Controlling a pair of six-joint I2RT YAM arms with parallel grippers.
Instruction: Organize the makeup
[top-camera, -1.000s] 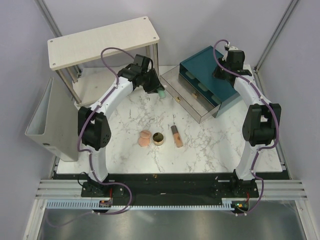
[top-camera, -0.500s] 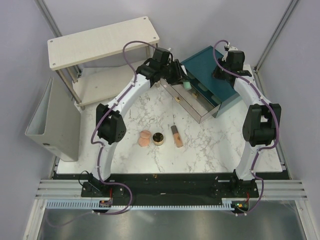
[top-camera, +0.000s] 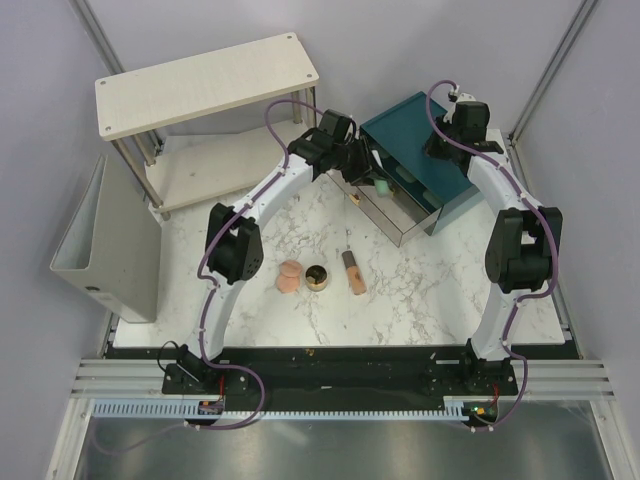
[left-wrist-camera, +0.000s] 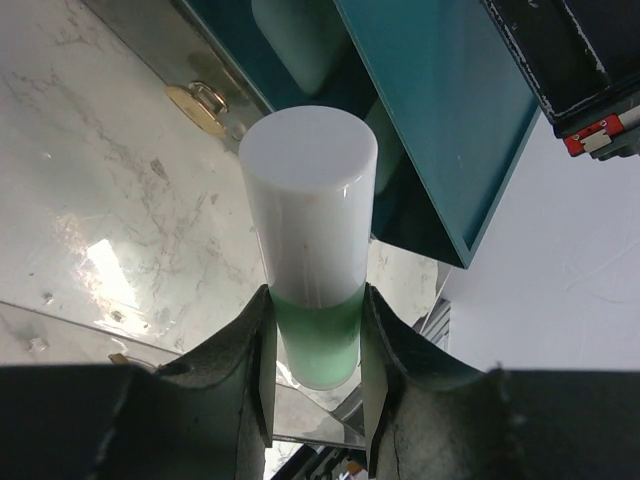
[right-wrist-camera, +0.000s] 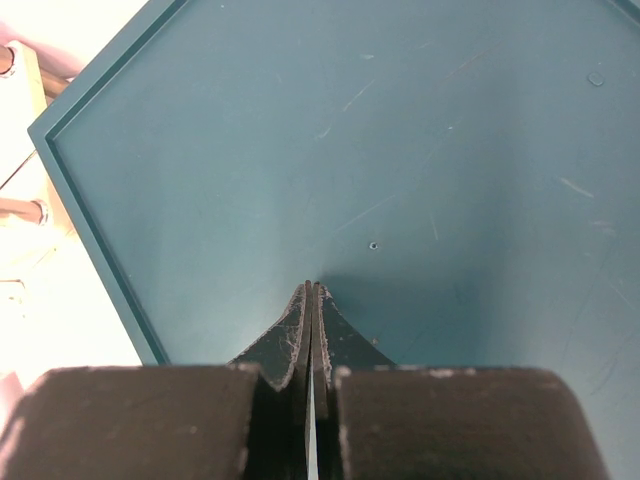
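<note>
Overhead view: the marble table (top-camera: 430, 290) has the teal box (top-camera: 410, 125) at its back right corner, with the drawer (top-camera: 385, 225) pulled out toward the middle. There the left gripper (top-camera: 374, 180) hangs over that drawer. Only its wrist cam shows the load properly: a white-and-mint stick (left-wrist-camera: 312, 230), pinched at the green end between the fingers (left-wrist-camera: 245, 350). The other wrist cam shows the right gripper (right-wrist-camera: 311, 300) clamped together on nothing, tips at the box top. The sponge (top-camera: 289, 276), gold pot (top-camera: 317, 277) and tube (top-camera: 353, 272) sit in a row near the table's middle.
</note>
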